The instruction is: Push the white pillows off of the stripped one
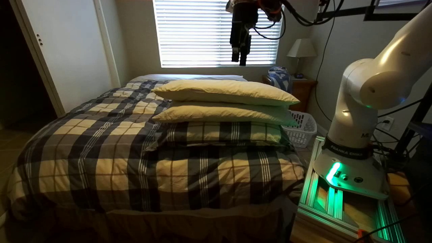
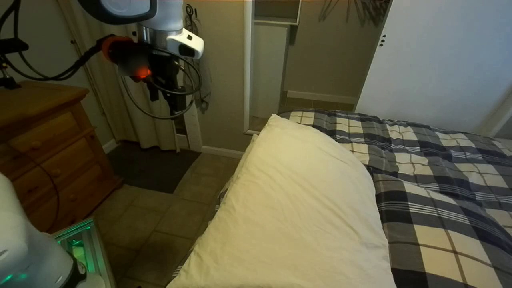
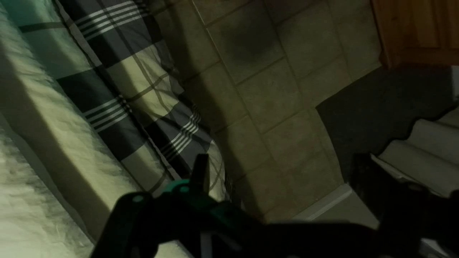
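Two puffy cream pillows lie stacked flat: the upper white pillow (image 1: 226,91) on the lower white pillow (image 1: 216,113). Both rest on the plaid pillow (image 1: 221,132), which lies on the plaid bedspread. In an exterior view the upper white pillow (image 2: 296,196) covers most of the stack. In the wrist view the white pillows (image 3: 68,139) are at the left, with the plaid pillow (image 3: 114,114) beside them. My gripper (image 1: 239,60) hangs above the stack's level, pointing down, apart from the pillows. In the wrist view the gripper (image 3: 281,157) has its fingers wide apart with nothing between them.
The bedspread (image 1: 101,152) covers the bed. A white laundry basket (image 1: 302,130) stands on the floor between bed and nightstand. The robot base (image 1: 351,168) is beside the bed. A wooden dresser (image 2: 52,148) and tiled floor (image 2: 160,236) lie beyond the bed's edge.
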{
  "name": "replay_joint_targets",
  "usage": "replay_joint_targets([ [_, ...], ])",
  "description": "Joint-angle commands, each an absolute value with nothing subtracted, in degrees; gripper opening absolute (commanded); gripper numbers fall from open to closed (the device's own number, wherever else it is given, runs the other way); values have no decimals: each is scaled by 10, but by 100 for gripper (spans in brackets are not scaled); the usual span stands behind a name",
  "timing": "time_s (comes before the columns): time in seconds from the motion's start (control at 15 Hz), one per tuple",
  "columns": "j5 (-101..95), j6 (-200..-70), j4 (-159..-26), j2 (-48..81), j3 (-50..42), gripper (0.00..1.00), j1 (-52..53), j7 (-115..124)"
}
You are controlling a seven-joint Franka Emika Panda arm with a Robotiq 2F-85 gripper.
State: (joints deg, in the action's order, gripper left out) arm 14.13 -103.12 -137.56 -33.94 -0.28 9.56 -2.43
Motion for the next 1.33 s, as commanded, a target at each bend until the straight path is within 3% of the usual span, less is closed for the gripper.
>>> replay_joint_targets([
  [0.0, 73, -1061, -1398, -320, 47, 100, 61, 2],
  [0.67, -217, -1273, -1515, -255, 150, 100, 50, 77],
  [1.27, -477, -1419, -1571, -171, 169, 100, -10, 240],
])
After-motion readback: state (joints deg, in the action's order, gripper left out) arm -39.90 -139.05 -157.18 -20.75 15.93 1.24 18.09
